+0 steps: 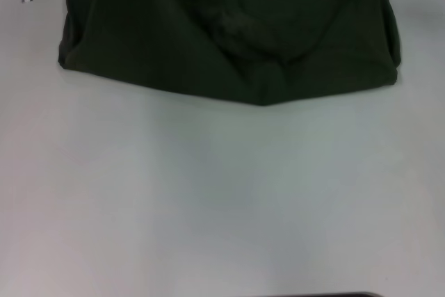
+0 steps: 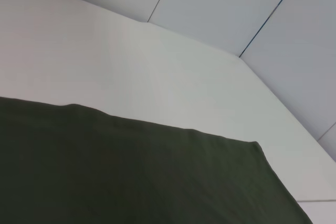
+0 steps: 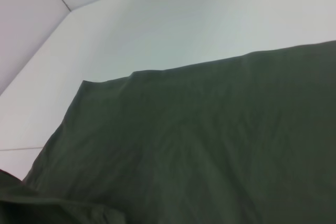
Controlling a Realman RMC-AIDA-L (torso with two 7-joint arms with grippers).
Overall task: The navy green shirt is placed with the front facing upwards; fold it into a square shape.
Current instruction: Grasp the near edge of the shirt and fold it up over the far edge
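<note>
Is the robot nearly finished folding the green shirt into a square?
Partly. The dark olive-green cotton shirt lies on the white table showing only plain fabric, no letters, so some folding looks done. Its near edge still comes to a point and bulges, not a neat square yet. The head view shows only bits of both arms at the top corners. Squaring up remains.

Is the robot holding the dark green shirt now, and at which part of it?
It cannot be told. The dark olive-green cotton shirt lies on the white table, and neither claw's fingers show in any view.
</note>
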